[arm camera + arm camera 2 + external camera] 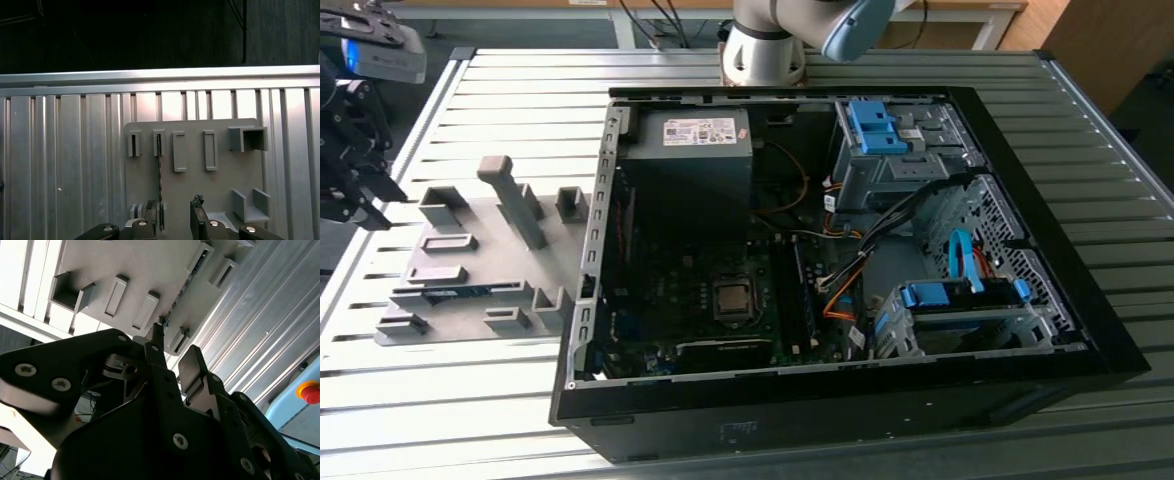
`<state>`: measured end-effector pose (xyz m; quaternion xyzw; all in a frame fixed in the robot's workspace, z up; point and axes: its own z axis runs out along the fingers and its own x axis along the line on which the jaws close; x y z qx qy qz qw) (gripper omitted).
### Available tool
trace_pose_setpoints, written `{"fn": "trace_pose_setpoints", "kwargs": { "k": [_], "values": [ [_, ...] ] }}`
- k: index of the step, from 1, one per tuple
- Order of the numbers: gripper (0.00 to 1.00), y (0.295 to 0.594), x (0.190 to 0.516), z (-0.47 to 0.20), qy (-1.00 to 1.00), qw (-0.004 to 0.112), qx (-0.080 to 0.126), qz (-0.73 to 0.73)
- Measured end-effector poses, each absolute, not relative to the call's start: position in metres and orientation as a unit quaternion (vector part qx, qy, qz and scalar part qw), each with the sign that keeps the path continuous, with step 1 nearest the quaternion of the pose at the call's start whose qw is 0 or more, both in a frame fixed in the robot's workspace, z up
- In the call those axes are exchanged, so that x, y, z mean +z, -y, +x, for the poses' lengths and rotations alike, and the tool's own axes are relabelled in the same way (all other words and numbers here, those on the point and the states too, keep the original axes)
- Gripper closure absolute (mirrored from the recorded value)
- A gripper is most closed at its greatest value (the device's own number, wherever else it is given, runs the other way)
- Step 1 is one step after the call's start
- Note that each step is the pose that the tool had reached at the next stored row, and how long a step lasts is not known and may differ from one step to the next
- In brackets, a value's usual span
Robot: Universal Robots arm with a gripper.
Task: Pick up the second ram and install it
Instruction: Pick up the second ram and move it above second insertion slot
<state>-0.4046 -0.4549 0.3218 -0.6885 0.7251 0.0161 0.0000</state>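
The second ram [160, 180] stands on edge in a slot of the grey holder plate [200, 190], seen as a thin dark strip in both wrist views [187, 282]. In the exterior view it is a short blue strip [458, 292] low on the plate [480, 260]. My gripper [175, 220] hovers above the plate, open, with nothing between its black fingers [192, 365]. One finger [150, 220] lines up close to the ram's near end. In the exterior view, the gripper [360, 195] hangs at the exterior view's left edge, above the table and beside the plate.
An open computer case [827, 250] lies on the slatted metal table [520, 80], to the exterior view's right of the plate. Inside are the motherboard with its processor socket [734, 300], a power supply [700, 135], cables and blue drive latches [874, 125]. Upright grey posts [514, 200] rise from the plate.
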Motion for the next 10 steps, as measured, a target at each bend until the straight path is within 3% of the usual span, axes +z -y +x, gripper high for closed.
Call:
{"fn": "trace_pose_setpoints", "kwargs": {
  "k": [10],
  "values": [
    [0.6,0.456,0.307,-0.405,-0.725,0.001,0.015,-0.689]
  ]
}}
